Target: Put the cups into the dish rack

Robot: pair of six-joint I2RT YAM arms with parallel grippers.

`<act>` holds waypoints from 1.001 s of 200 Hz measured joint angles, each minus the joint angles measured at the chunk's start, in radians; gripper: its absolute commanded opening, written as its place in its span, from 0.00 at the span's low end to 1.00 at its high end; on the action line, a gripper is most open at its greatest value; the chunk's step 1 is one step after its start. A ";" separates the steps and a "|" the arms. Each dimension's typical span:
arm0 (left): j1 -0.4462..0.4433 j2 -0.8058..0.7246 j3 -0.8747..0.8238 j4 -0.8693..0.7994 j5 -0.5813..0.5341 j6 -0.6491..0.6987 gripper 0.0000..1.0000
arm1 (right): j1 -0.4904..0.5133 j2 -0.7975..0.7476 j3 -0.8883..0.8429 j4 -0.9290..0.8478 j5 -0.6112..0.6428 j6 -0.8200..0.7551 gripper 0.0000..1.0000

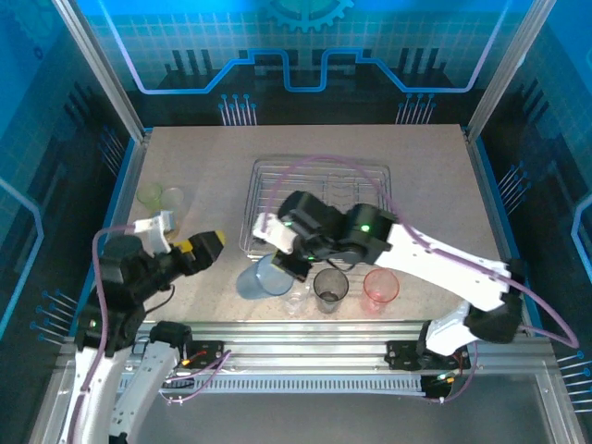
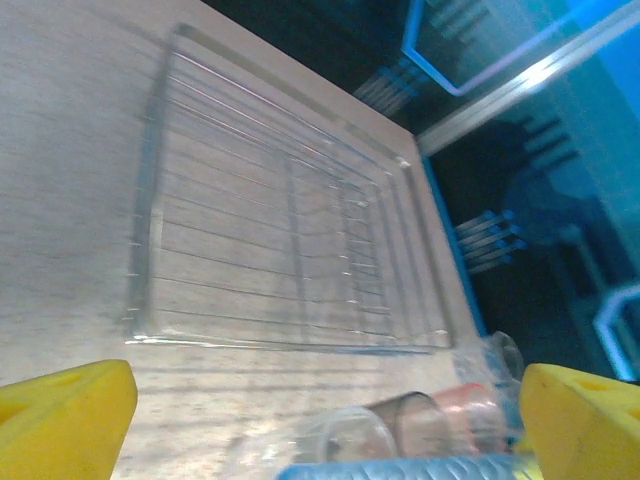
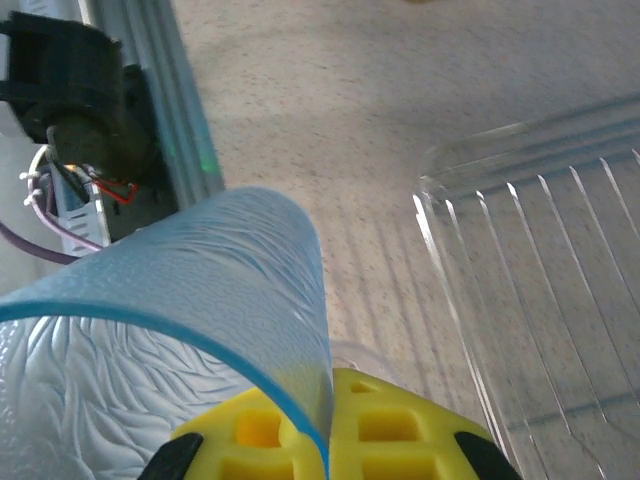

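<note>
Since the right claw (image 3: 325,425) is clamped on the rim wall of the pale blue translucent plastic tumbler (image 1: 262,277), one yellow finger inside and one outside, that's the cup in hand. It sits tilted, just near of the near-left corner of the silver wire dish rack (image 1: 252,199). It's clear of the bench (image 1: 203,157). Left claw (image 1: 205,242) is spread wide with nothing in it, left of the rack.

Handling, my read:
- Very light, with a thin wall that probably flexes under pinch. The rim is the stiffest part, so a rim pinch is the right hold.
- Smooth plastic looks slick. The patterned wall may give some bite.
- A single-wall pinch won't resist swing much, so expect tilt and move slowly.
- Not glass: a drop means bounce and roll, not breakage.

Others: the smoky grey tumbler (image 1: 330,285), pink tumbler (image 1: 380,287) and clear tumbler (image 2: 345,440) are bunched near of the rack. A green tumbler and another clear one are well left of it.
</note>
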 measured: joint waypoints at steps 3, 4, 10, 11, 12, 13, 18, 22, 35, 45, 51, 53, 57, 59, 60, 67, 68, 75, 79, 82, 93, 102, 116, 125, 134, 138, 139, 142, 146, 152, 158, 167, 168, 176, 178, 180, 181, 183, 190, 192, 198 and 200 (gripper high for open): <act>0.000 0.020 0.005 0.016 0.024 -0.005 0.99 | -0.016 -0.023 -0.026 0.013 -0.006 0.004 0.00; 0.000 0.024 0.006 0.019 0.029 -0.005 0.99 | -0.020 -0.029 -0.033 0.017 -0.009 0.004 0.00; 0.000 0.057 0.012 0.052 0.069 -0.016 0.99 | -0.061 -0.079 -0.088 0.044 -0.026 0.015 0.00; 0.000 0.060 0.013 0.056 0.073 -0.018 0.99 | -0.071 -0.091 -0.102 0.051 -0.032 0.016 0.00; 0.000 0.063 0.013 0.059 0.078 -0.019 0.99 | -0.076 -0.097 -0.108 0.054 -0.032 0.017 0.00; 0.000 0.070 0.014 0.066 0.085 -0.023 0.99 | -0.081 -0.103 -0.114 0.056 -0.033 0.020 0.00; 0.000 0.093 0.018 0.095 0.115 -0.031 0.99 | -0.120 -0.144 -0.157 0.081 -0.052 0.033 0.00; -0.002 0.109 0.020 0.114 0.135 -0.039 0.99 | -0.161 -0.186 -0.196 0.100 -0.061 0.053 0.00; -0.011 0.156 0.023 0.183 0.193 -0.060 0.99 | -0.288 -0.299 -0.303 0.171 -0.123 0.105 0.00; -0.034 0.195 0.028 0.232 0.224 -0.075 0.99 | -0.398 -0.390 -0.383 0.233 -0.184 0.148 0.00; -0.054 0.216 0.034 0.253 0.236 -0.079 0.99 | -0.468 -0.447 -0.428 0.269 -0.222 0.182 0.00; -0.063 0.223 0.036 0.261 0.241 -0.080 0.99 | -0.489 -0.464 -0.442 0.280 -0.236 0.190 0.00; -0.079 0.238 0.042 0.269 0.245 -0.079 0.99 | -0.528 -0.493 -0.464 0.302 -0.262 0.212 0.00; -0.088 0.246 0.045 0.275 0.248 -0.079 0.99 | -0.547 -0.508 -0.476 0.311 -0.277 0.218 0.00; -0.095 0.251 0.047 0.279 0.250 -0.079 0.99 | -0.554 -0.513 -0.479 0.315 -0.282 0.222 0.00; -0.130 0.278 0.061 0.290 0.253 -0.078 0.99 | -0.617 -0.556 -0.511 0.351 -0.335 0.254 0.00; -0.139 0.284 0.065 0.294 0.253 -0.077 0.99 | -0.624 -0.560 -0.514 0.355 -0.340 0.259 0.00; -0.181 0.314 0.080 0.306 0.253 -0.072 0.99 | -0.676 -0.589 -0.536 0.388 -0.393 0.291 0.00; -0.208 0.335 0.092 0.312 0.250 -0.070 0.99 | -0.702 -0.600 -0.545 0.404 -0.424 0.307 0.00; -0.226 0.349 0.099 0.319 0.250 -0.066 0.99 | -0.721 -0.607 -0.552 0.420 -0.447 0.321 0.00; -0.286 0.392 0.121 0.343 0.248 -0.052 0.99 | -0.778 -0.623 -0.575 0.477 -0.529 0.367 0.00; -0.324 0.425 0.128 0.375 0.249 -0.050 0.99 | -0.816 -0.628 -0.596 0.529 -0.590 0.412 0.00; -0.358 0.461 0.128 0.427 0.251 -0.052 0.99 | -0.851 -0.625 -0.633 0.606 -0.673 0.481 0.00; -0.365 0.481 0.128 0.462 0.257 -0.056 0.99 | -0.863 -0.620 -0.654 0.646 -0.718 0.518 0.00; -0.368 0.500 0.128 0.502 0.264 -0.060 0.99 | -0.866 -0.614 -0.669 0.679 -0.757 0.555 0.00; -0.368 0.506 0.128 0.518 0.268 -0.063 0.99 | -0.867 -0.610 -0.674 0.692 -0.774 0.568 0.00; -0.368 0.509 0.128 0.523 0.269 -0.064 0.99 | -0.867 -0.610 -0.674 0.695 -0.777 0.571 0.00; -0.368 0.513 0.128 0.535 0.270 -0.067 0.99 | -0.868 -0.607 -0.677 0.706 -0.790 0.582 0.00; -0.368 0.519 0.128 0.547 0.275 -0.073 0.99 | -0.868 -0.604 -0.680 0.719 -0.804 0.594 0.00; -0.369 0.528 0.128 0.565 0.278 -0.077 0.99 | -0.868 -0.600 -0.682 0.738 -0.823 0.613 0.00; -0.369 0.534 0.128 0.579 0.283 -0.080 0.99 | -0.869 -0.596 -0.683 0.756 -0.841 0.630 0.00; -0.370 0.543 0.128 0.595 0.290 -0.082 0.99 | -0.869 -0.594 -0.686 0.788 -0.865 0.653 0.00; -0.370 0.544 0.128 0.596 0.290 -0.082 0.99 | -0.869 -0.593 -0.686 0.791 -0.867 0.656 0.00; -0.372 0.549 0.128 0.605 0.299 -0.082 0.99 | -0.869 -0.592 -0.688 0.818 -0.883 0.677 0.00; -0.373 0.550 0.128 0.608 0.300 -0.082 0.99 | -0.869 -0.592 -0.688 0.824 -0.886 0.681 0.00; -0.373 0.551 0.128 0.613 0.302 -0.082 0.99 | -0.869 -0.592 -0.688 0.828 -0.887 0.685 0.00; -0.373 0.552 0.128 0.613 0.303 -0.082 0.99 | -0.869 -0.592 -0.689 0.831 -0.889 0.689 0.00; -0.374 0.552 0.128 0.615 0.306 -0.082 0.99 | -0.869 -0.591 -0.689 0.836 -0.890 0.693 0.00; -0.374 0.554 0.128 0.626 0.314 -0.082 0.99 | -0.869 -0.590 -0.696 0.859 -0.895 0.708 0.00; -0.375 0.554 0.128 0.627 0.315 -0.082 0.99 | -0.869 -0.589 -0.699 0.866 -0.898 0.713 0.00; -0.375 0.554 0.128 0.634 0.320 -0.082 0.99 | -0.869 -0.587 -0.708 0.882 -0.903 0.727 0.00; -0.375 0.554 0.128 0.636 0.321 -0.082 0.99 | -0.869 -0.587 -0.710 0.886 -0.904 0.731 0.00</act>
